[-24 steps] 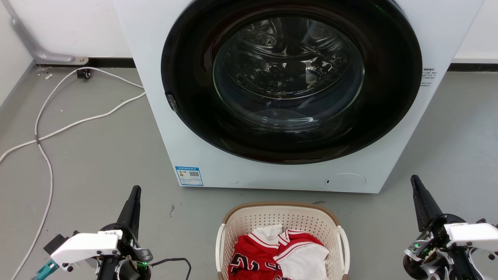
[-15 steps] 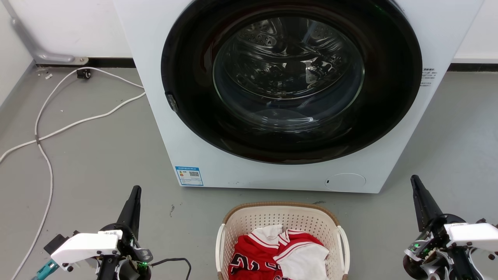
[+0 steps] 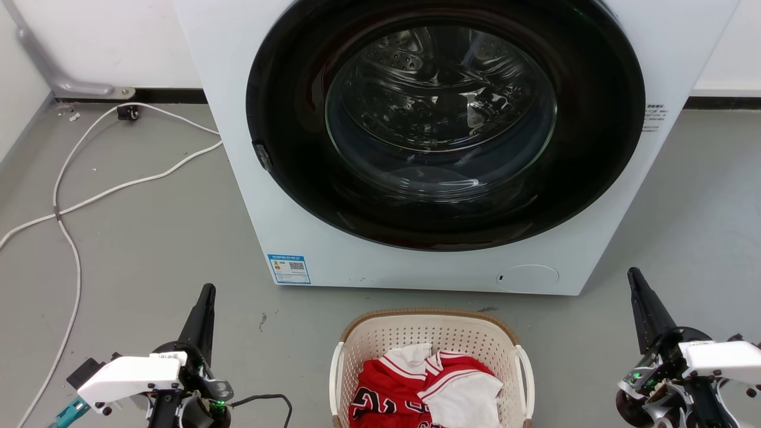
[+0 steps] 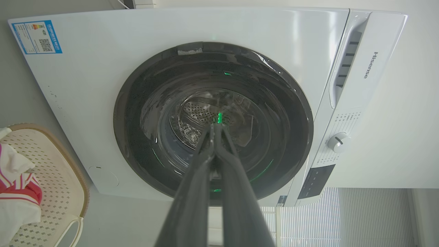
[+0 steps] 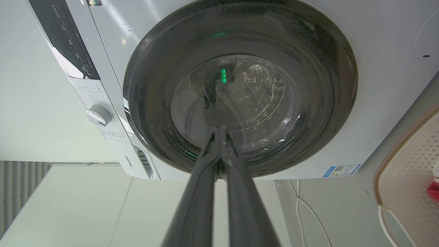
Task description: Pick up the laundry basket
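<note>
At the bottom edge of the head view, you see the laundry basket cut off, its near end hidden. It stands on the floor before the washing machine, between the left claw and the right claw, touching neither. Red and white clothes lie inside. Walls: perforated cream; rim brown; handles white. Both claws: fingers pressed together, empty.

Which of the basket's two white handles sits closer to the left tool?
On the laundry basket, the left-side handle, facing the left tool; the other handle faces the right tool.
</note>
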